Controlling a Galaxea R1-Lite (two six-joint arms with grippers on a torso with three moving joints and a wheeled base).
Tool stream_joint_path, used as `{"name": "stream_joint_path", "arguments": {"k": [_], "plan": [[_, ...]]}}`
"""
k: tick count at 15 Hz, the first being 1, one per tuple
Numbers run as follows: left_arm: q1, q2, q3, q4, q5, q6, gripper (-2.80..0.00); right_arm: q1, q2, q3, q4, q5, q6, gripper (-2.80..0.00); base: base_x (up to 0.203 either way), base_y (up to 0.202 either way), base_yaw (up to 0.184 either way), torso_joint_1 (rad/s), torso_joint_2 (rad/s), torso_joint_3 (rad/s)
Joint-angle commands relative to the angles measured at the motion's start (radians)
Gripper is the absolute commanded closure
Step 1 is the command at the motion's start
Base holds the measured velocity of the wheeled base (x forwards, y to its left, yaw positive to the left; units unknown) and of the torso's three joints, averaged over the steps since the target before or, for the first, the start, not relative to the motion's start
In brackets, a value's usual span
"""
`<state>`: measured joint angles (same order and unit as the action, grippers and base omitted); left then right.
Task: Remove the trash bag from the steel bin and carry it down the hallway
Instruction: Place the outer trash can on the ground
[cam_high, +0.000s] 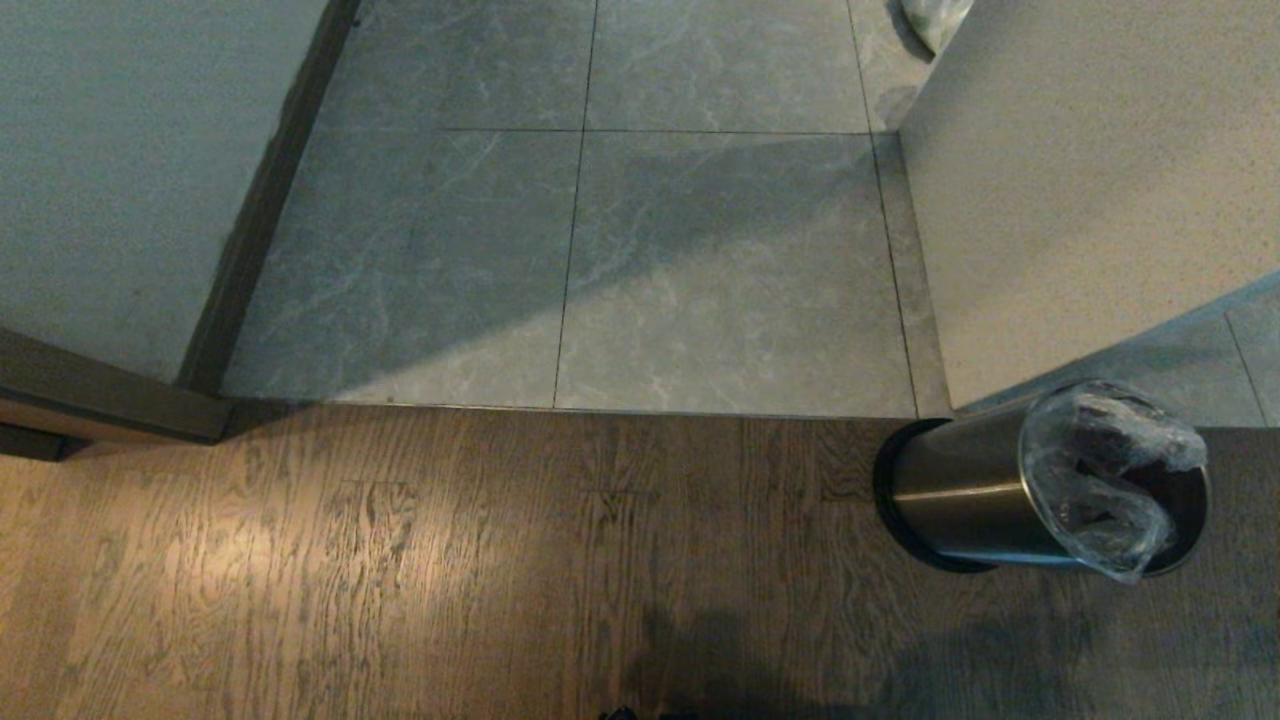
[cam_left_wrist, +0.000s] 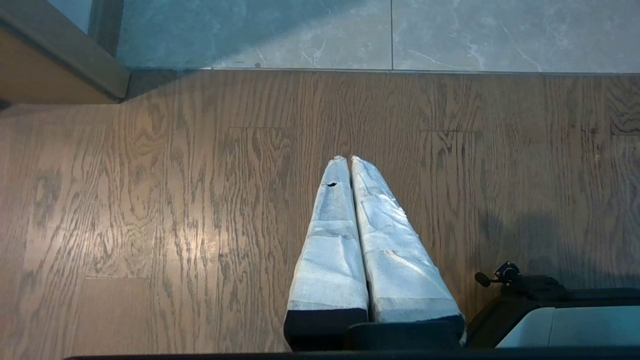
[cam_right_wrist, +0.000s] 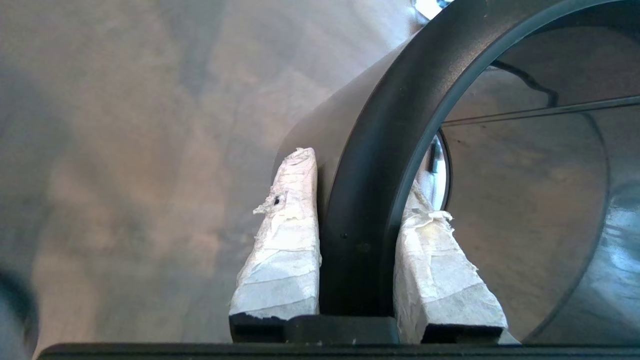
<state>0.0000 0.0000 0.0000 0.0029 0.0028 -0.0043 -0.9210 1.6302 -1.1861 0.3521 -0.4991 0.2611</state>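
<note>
Head view first: the steel bin (cam_high: 950, 495) stands on the wood floor (cam_high: 400, 560) at my far right, just short of the grey tiles of the hallway (cam_high: 700, 250) and beside the pale wall corner (cam_high: 1080, 150). The trash bag (cam_high: 1100, 480) is not out yet; its clear plastic bunches up out of the bin's mouth, dark rubbish showing through. Neither arm appears in this view.

The right claw (cam_right_wrist: 356, 175) is pinching a black ring (cam_right_wrist: 400, 115), one finger outside its wall and one inside (I take it for the bin's rim piece, though I cannot confirm that). The left claw (cam_left_wrist: 348, 159) is pressed together over bare planks, holding nothing.

The bin lies to the right, so the right arm is nearer. It would need to part with the ring, then come down on the bag's upstanding plastic from above.
</note>
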Motion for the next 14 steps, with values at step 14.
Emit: {"name": "stream_joint_path", "arguments": {"k": [14], "plan": [[0.000,0.000,0.000,0.000,0.000,0.000,0.00,-0.046,0.223,-0.263,-0.072,0.155,0.000,0.00,0.000,0.000,0.000,0.000,0.00,0.000]]}}
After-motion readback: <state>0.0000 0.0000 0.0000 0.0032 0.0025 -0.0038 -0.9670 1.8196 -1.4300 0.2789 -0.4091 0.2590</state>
